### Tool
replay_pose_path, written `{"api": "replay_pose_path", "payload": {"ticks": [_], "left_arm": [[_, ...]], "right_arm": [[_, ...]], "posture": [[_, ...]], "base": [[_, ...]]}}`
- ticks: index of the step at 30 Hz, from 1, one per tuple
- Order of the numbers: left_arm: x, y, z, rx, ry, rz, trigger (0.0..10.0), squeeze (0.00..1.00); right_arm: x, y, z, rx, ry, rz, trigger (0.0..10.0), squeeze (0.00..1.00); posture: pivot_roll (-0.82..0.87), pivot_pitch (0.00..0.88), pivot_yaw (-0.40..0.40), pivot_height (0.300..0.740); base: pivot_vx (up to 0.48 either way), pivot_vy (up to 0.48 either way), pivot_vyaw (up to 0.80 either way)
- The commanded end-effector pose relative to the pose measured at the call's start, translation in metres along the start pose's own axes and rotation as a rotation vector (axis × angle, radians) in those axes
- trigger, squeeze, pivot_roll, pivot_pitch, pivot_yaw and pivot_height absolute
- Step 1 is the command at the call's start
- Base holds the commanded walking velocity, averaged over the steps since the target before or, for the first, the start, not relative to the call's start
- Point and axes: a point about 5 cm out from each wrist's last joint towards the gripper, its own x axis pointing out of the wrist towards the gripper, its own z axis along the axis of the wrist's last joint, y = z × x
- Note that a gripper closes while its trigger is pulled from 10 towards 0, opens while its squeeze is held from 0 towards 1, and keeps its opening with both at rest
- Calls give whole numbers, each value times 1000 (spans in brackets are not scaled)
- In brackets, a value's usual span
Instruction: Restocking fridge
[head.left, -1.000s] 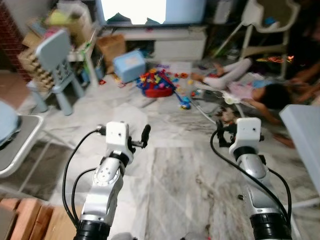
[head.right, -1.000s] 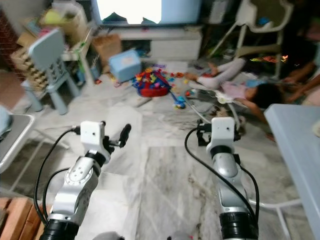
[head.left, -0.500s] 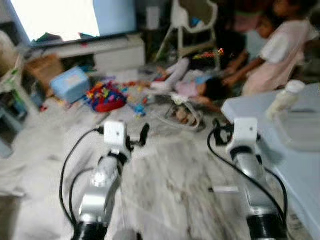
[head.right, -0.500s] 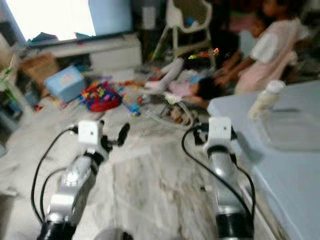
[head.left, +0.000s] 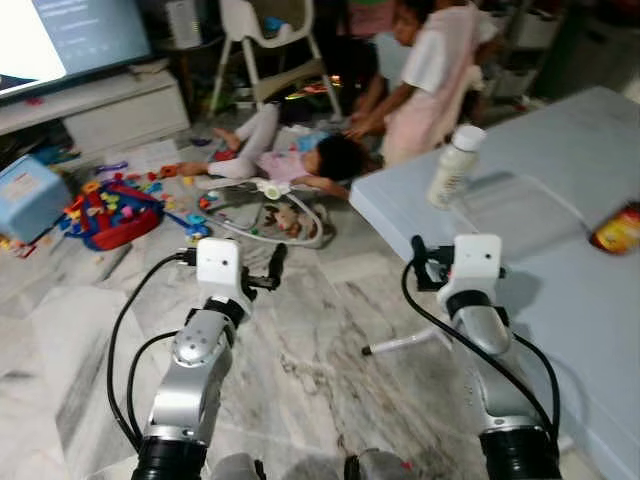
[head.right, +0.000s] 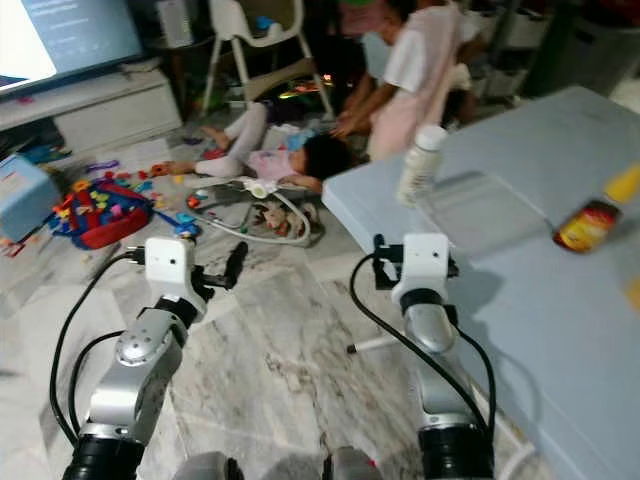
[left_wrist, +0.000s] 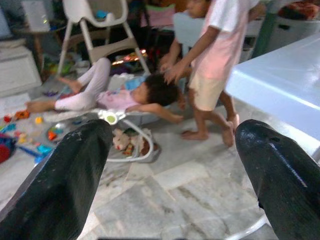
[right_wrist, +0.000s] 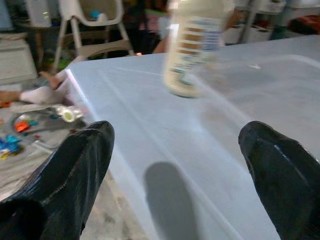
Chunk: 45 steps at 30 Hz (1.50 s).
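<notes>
A pale blue table (head.right: 520, 300) filled the robot's right side above a marbled floor (head.left: 300, 370). Three people (head.left: 430, 70) occupied the floor beyond it, one lying down, one standing, and another behind the standing one. On the table stood a cream bottle (right_wrist: 192, 47), upright near the far corner, ahead of the right gripper (right_wrist: 175, 165) and well apart from it. Its fingers (right_wrist: 60, 180) were spread wide, holding nothing. The left gripper (left_wrist: 170, 170) hung equally wide and empty over the floor.
</notes>
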Motion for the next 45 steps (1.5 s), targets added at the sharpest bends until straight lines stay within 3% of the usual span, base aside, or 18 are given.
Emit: {"api": "replay_pose_path", "payload": {"ticks": [1,9,15,22,32,36,45], "left_arm": [[0,0,-2,6,17,8,10000,0],[1,0,-1,-1,14,9,10000,0],[1,-1,-1,5,14,-3,10000,0],[4,-3,0,10,16,-36,10000,0],[7,-3,3,17,8,-55,10000,0],[4,-3,2,18,10,-53,10000,0],[4,-3,3,18,10,-50,10000,0]], "right_arm": [[1,-2,2,0,-6,0,10000,0],[-1,-4,8,-14,-39,-23,10000,0],[-18,-27,10,-8,-58,-183,10000,0],[-23,-44,2,107,-19,-267,10000,0],[-11,-42,10,185,-40,-260,10000,0],[-9,-35,13,141,-49,-225,10000,0],[-9,-30,10,155,-5,-245,10000,0]], "posture": [[-43,56,25,740],[-42,54,24,740],[-51,57,33,740],[-67,50,57,740],[-59,50,72,740],[-53,53,72,740],[-52,59,69,740]], "base": [[0,0,0],[0,0,0],[0,0,0],[0,0,0],[0,0,-80],[0,0,0],[0,0,0]]}}
